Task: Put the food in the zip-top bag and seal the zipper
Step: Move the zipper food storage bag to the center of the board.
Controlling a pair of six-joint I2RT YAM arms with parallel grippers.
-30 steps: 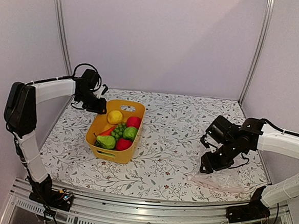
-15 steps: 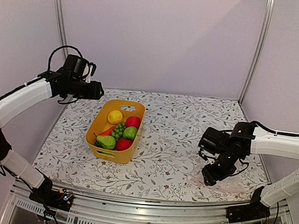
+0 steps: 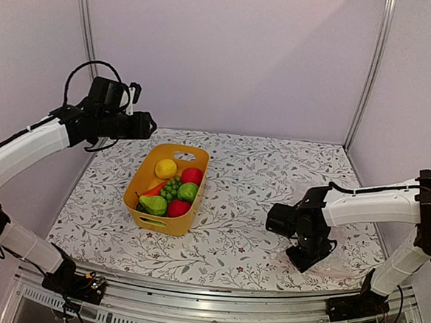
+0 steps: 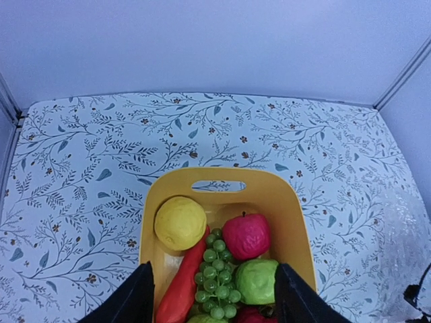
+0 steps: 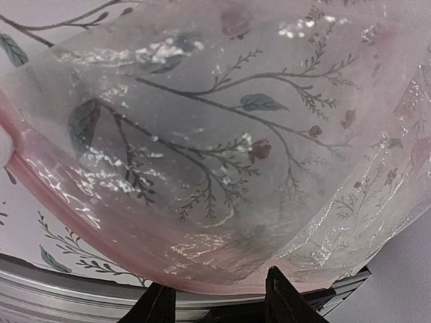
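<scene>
Right wrist view: the right gripper (image 5: 219, 299) shows two dark fingertips standing apart, with the pinkish zipper (image 5: 101, 222) of the clear zip-top bag (image 5: 222, 148) sagging just above the gap; contact cannot be told. The crinkly bag lies on the leaf-printed table (image 5: 27, 235). Left wrist view: the left gripper (image 4: 213, 289) has its jaws spread and empty, above the yellow basket (image 4: 219, 176). Its walls hem in the food: yellow ball (image 4: 180, 222), red apple (image 4: 246, 235), grapes (image 4: 217, 282), carrot (image 4: 183, 289). Basket and bag lie well apart
</scene>
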